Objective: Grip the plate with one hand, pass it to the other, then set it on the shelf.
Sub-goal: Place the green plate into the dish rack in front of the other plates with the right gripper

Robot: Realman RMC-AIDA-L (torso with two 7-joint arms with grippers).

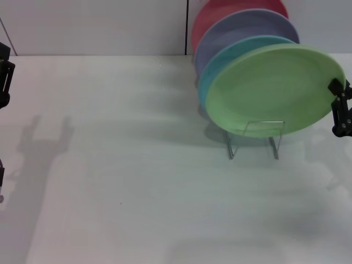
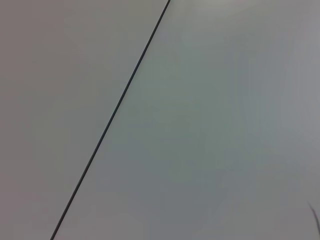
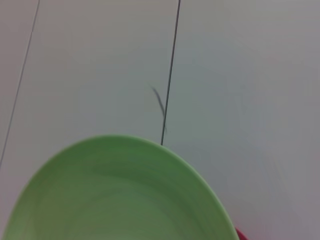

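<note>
Tabletop (image 1: 137,192): plate (image 1: 272,91) touching right gripper (image 1: 340,110)

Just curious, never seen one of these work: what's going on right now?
Right claw at green plate rim; plate in front slot of wire rack. Left claw off at table's left edge. Nothing in the way.

Looks like a bare test setup rather than a real kitchen: plain white counter (image 1: 137,181), blank panelled wall (image 1: 99,25), just coloured plates (image 1: 242,33) in a wire rack (image 1: 256,140).
</note>
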